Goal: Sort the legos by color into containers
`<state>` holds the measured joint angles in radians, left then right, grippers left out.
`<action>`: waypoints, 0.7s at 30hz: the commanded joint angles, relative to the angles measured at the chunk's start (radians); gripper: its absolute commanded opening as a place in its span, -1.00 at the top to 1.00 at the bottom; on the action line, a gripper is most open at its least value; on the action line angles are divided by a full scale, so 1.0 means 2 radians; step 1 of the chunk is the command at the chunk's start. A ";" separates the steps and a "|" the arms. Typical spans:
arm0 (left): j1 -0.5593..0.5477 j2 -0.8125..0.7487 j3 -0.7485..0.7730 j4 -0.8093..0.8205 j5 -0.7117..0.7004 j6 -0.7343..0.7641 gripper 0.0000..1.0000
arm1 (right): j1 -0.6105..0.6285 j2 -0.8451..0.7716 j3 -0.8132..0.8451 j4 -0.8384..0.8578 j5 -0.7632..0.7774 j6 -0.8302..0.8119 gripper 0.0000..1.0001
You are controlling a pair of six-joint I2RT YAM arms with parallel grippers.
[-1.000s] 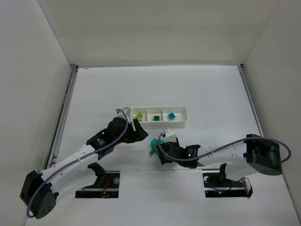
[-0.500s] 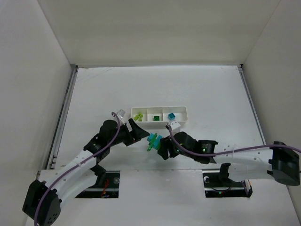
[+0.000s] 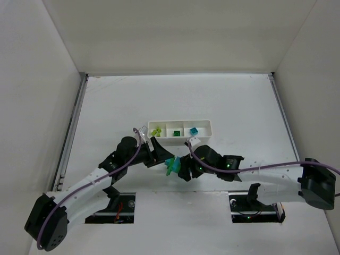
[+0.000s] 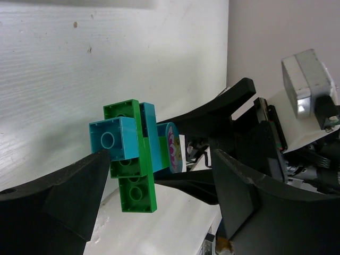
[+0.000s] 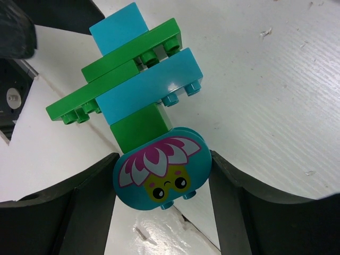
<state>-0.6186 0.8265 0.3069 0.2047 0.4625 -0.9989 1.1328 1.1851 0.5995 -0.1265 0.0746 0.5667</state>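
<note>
My right gripper (image 5: 162,178) is shut on a round cyan brick with a flower face (image 5: 162,170). That brick is the end of a joined cluster of cyan and bright green bricks (image 5: 135,85). The cluster (image 3: 171,166) is held between the two arms, just in front of the white three-compartment tray (image 3: 208,125). My left gripper (image 4: 159,172) is open, and the cluster (image 4: 133,154) sits between its fingers, with the cyan cube close to the left finger (image 4: 79,191). The tray holds yellow-green bricks (image 3: 155,130), a dark green brick (image 3: 176,133) and a cyan brick (image 3: 194,130).
White walls enclose the table on three sides. The right arm (image 3: 255,171) stretches across the near table from the right. The right gripper's fingers and wrist camera (image 4: 311,87) crowd the space beyond the cluster in the left wrist view.
The right arm has risen with the cluster in its jaws. The left gripper has moved right until its open fingers flank the cluster.
</note>
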 commanded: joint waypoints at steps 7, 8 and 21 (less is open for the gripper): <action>0.012 -0.004 0.015 -0.029 -0.017 0.027 -0.54 | -0.023 -0.019 0.025 0.032 -0.022 -0.018 0.00; 0.013 -0.002 0.015 -0.025 -0.014 0.025 -0.55 | -0.025 -0.020 0.024 0.032 -0.022 -0.018 0.00; -0.032 0.055 0.025 0.015 0.022 0.004 -0.45 | -0.031 -0.008 0.038 0.060 -0.040 -0.029 0.01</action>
<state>-0.6655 0.9180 0.3149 0.1825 0.4694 -0.9791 1.0847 1.1667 0.6147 -0.0963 0.0219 0.5343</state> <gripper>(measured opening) 0.728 0.688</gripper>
